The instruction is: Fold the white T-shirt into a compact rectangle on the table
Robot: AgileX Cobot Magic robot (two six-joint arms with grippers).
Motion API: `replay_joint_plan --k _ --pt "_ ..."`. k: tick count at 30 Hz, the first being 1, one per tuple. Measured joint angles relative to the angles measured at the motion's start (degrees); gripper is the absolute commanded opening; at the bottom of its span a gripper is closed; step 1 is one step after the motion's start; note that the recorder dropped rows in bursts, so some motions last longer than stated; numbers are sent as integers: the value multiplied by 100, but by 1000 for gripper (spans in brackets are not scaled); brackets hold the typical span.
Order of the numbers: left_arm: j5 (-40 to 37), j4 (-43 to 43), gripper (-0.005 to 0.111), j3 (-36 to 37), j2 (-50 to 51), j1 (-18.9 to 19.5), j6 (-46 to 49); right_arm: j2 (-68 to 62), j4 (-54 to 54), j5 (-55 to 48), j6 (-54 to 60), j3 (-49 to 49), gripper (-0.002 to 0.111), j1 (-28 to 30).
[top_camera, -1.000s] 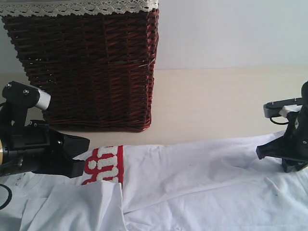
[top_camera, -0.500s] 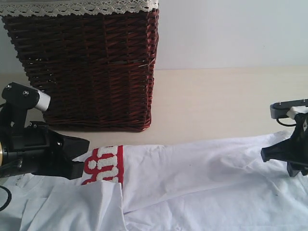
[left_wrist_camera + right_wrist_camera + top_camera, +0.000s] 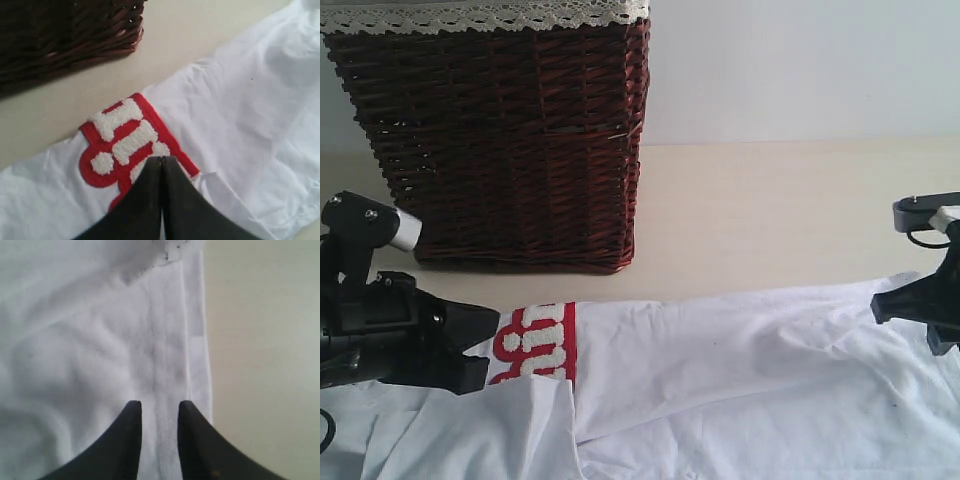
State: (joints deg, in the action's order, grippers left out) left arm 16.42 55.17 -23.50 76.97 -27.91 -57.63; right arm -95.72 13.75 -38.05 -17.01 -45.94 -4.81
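White T-shirt [image 3: 740,350] spread wide and rumpled on the table [image 3: 770,220], directly beneath both grippers; partly folded, with a loose flap doubled over just beside the left gripper [image 3: 161,161].

Left gripper pinched fully together, tips meeting, no cloth visible between them. Just ahead of the tips and partly under them, the red-edged fuzzy lettering [image 3: 125,137]. Well beyond that, a dark wicker basket [image 3: 65,35], off the cloth.

Right gripper [image 3: 159,405] parted narrowly, holding nothing, poised over a stitched hem [image 3: 162,340] running straight out ahead between the fingers. Bare table close to one side, just past the shirt's edge.

Likely to handle as light, limp cotton: no stiffness, prone to sag and bunch when lifted and to drag on the table rather than slide cleanly. Not fragile.

Best taken at hems and seams, for the firmer bite of doubled fabric: for the right, the hem directly below; for the left, a folded edge beside the lettering rather than the thick patch itself. Worth pinching the top layers only, to avoid dragging the fold underneath along.
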Motion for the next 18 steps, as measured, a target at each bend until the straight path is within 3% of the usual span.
replay_joint_plan --k 4,6,9,12,18 --pt "-340 -293 0 38 -335 274 190 545 -32 -700 350 -340 27 0" --pt "-353 -453 0 195 -566 596 226 1004 -385 -765 719 -392 20 0" --pt "-214 -563 0 336 -662 778 248 1357 -1079 -706 1377 -404 0 0" --pt "-71 -689 0 480 -699 918 259 1730 -2192 -685 2391 -404 0 0" --pt "-128 -929 0 619 -837 968 271 2227 -3383 -708 3371 -404 0 0"
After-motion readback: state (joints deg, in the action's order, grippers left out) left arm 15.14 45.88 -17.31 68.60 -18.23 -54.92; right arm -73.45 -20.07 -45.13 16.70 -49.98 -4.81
